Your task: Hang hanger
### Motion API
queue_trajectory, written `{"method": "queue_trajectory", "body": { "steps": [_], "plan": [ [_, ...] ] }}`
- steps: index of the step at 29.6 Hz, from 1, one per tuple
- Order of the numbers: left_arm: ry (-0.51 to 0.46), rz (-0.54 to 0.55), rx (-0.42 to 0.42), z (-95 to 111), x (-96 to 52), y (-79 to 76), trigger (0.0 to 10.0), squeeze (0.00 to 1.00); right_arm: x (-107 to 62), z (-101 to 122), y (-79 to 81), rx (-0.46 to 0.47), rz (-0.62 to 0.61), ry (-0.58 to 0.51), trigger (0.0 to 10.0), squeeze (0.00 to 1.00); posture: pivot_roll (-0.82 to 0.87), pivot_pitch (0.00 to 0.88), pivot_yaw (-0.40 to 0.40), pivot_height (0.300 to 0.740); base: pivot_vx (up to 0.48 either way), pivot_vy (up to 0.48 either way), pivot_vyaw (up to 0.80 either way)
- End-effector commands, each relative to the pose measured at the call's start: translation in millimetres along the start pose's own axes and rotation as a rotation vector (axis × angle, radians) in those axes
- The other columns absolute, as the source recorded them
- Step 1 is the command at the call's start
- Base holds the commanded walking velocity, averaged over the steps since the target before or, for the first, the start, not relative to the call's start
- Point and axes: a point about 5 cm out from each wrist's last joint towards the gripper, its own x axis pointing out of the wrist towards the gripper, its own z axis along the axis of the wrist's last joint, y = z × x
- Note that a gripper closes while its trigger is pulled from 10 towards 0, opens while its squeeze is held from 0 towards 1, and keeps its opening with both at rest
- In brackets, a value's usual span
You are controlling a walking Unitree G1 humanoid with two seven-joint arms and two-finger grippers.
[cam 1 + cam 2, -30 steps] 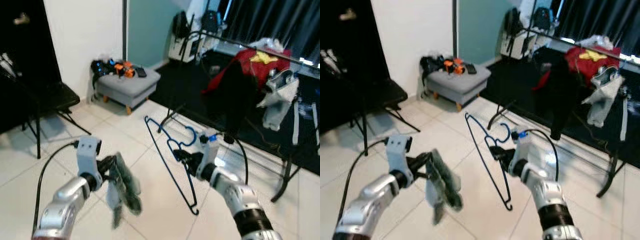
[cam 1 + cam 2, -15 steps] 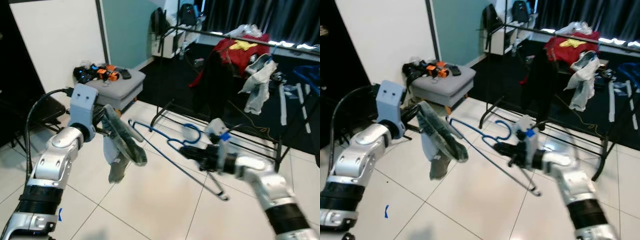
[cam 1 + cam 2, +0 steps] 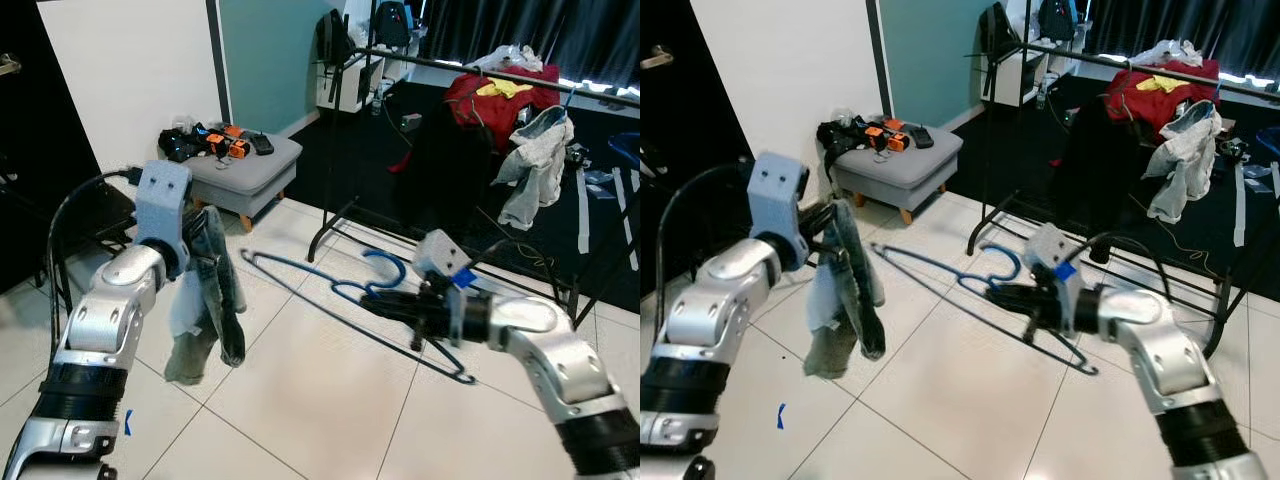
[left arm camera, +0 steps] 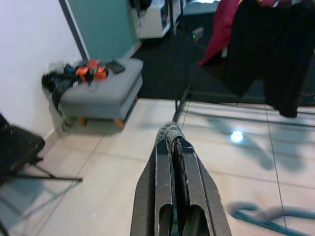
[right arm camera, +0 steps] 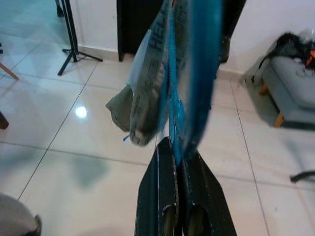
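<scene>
A grey upholstered footstool [image 3: 243,176] on short wooden legs stands by the white wall [image 3: 130,70], with orange and black oddments [image 3: 210,140] piled on top. Beyond the white tiled floor [image 3: 300,400], a red garment [image 3: 490,100] and pale cloth [image 3: 535,160] drape over a black metal clothes rack [image 3: 345,120].

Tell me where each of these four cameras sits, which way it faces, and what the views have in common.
Left eye: on the head, looking down at the tiled floor; both arms show, the right gripper on the blue hanger.
Right eye: beside it, same scene; the left gripper holds a grey garment.
Left wrist: along shut jaws toward the grey ottoman.
Right wrist: along its jaws, up the hanger to the garment.
Shared: hanger and garment appear in both eyes and the right wrist.
</scene>
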Motion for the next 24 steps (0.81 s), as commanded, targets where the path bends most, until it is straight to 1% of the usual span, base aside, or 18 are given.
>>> {"method": "queue_trajectory", "body": {
  "steps": [1, 3, 5, 14, 17, 24],
  "plan": [
    [-0.001, -0.020, -0.010, 4, -0.5, -7.0, 10.0, 0.00, 8.7, 4, 5.3, -0.039, 0.022, 0.004, 10.0, 0.00, -0.11, 0.000, 0.009, 0.740, 0.000, 0.000, 0.00],
    [-0.005, -0.031, -0.013, 6, -2.8, -10.7, 10.0, 0.00, 12.6, 8, 5.0, -0.059, 0.018, 0.005, 10.0, 0.00, -0.11, 0.000, 0.007, 0.740, 0.000, 0.000, 0.00],
    [-0.005, -0.034, -0.011, 6, -3.5, -11.8, 10.0, 0.00, 12.8, 9, 4.4, -0.062, 0.015, 0.005, 10.0, 0.00, -0.11, 0.001, 0.004, 0.740, 0.000, 0.000, 0.00],
    [-0.006, -0.045, -0.010, 6, -5.6, -17.1, 10.0, 0.00, 11.0, 12, -0.2, -0.078, -0.018, 0.015, 10.0, 0.00, -0.12, 0.004, 0.001, 0.740, 0.000, 0.000, 0.00],
    [-0.011, -0.057, -0.013, 8, -4.8, -21.1, 10.0, 0.00, 10.4, 13, -2.1, -0.084, -0.033, 0.013, 10.0, 0.00, -0.12, 0.005, 0.000, 0.740, 0.000, 0.000, 0.00],
    [-0.002, -0.068, -0.005, 7, -3.5, -24.3, 10.0, 0.00, 2.5, 17, -6.0, -0.101, -0.043, 0.026, 10.0, 0.00, -0.13, 0.009, 0.002, 0.740, 0.000, 0.000, 0.00]
  ]
}}
